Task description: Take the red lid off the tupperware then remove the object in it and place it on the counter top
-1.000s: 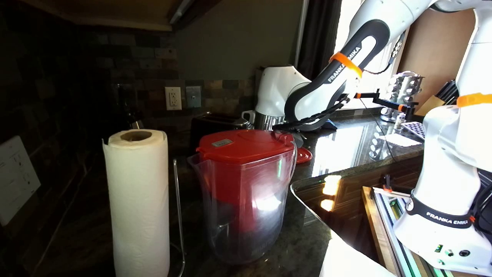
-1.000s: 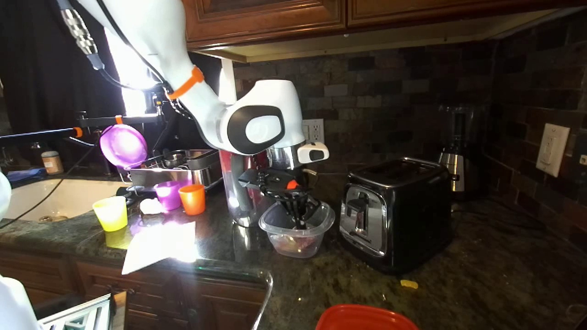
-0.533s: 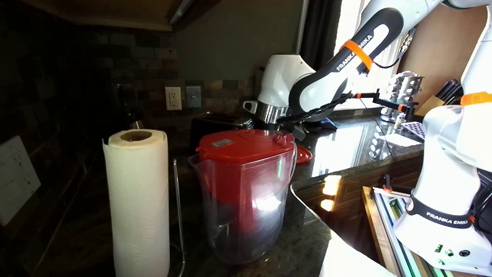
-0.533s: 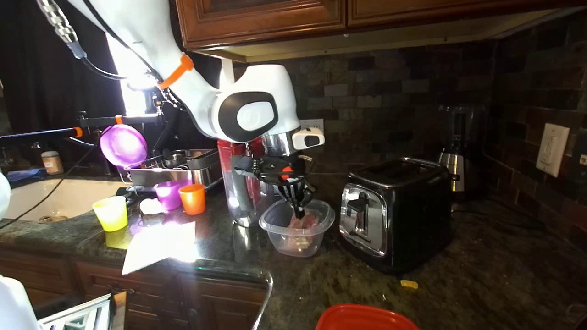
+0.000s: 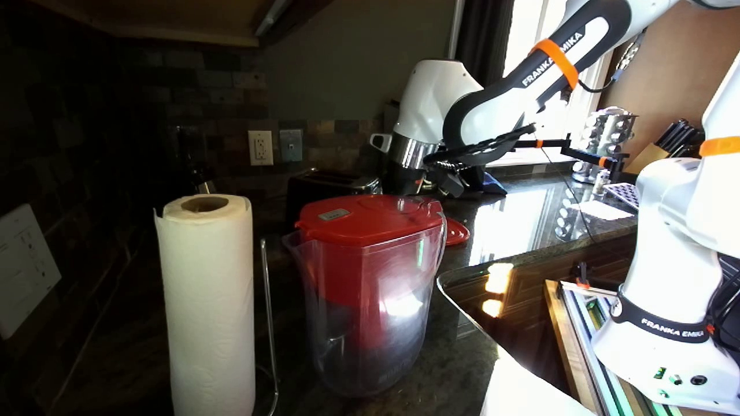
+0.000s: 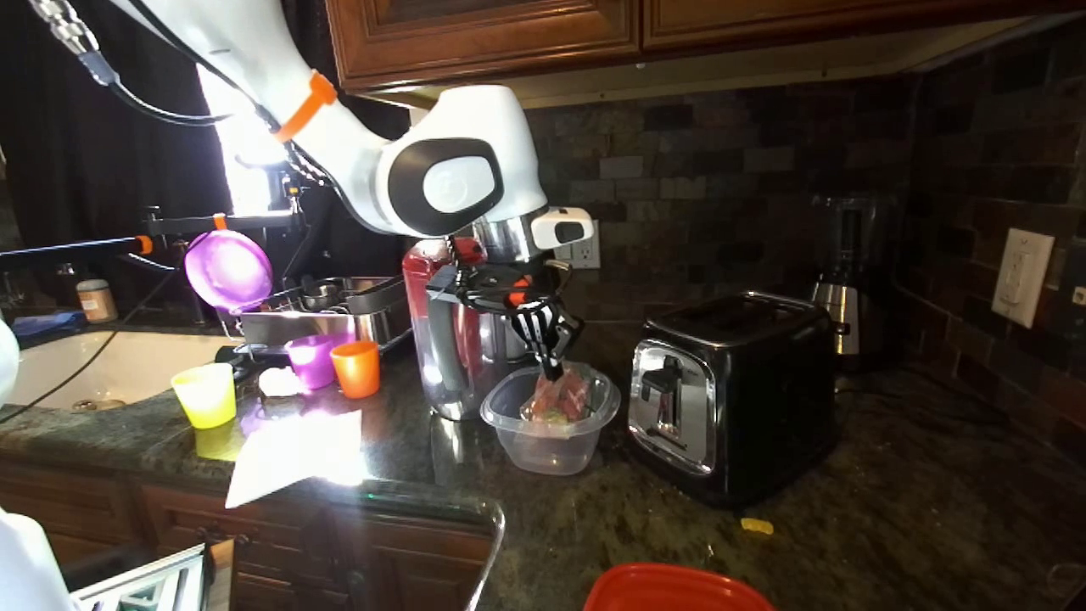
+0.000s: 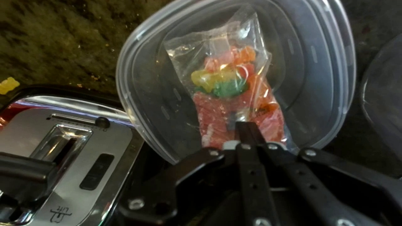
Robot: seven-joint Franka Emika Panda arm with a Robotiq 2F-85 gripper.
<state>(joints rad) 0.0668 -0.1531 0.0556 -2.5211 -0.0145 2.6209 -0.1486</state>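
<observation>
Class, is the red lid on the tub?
No: in an exterior view the red lid lies on the counter, apart from the open tub.

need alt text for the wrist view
A black gripper pinches a clear bag of gummy candies at the mouth of a lidless plastic container. On the dark stone counter top at left are a toaster and a yellow gummy.

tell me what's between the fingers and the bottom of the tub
A clear bag of candy, gripped by the fingers and hanging above the bottom of the tub; an exterior view shows this.
</observation>
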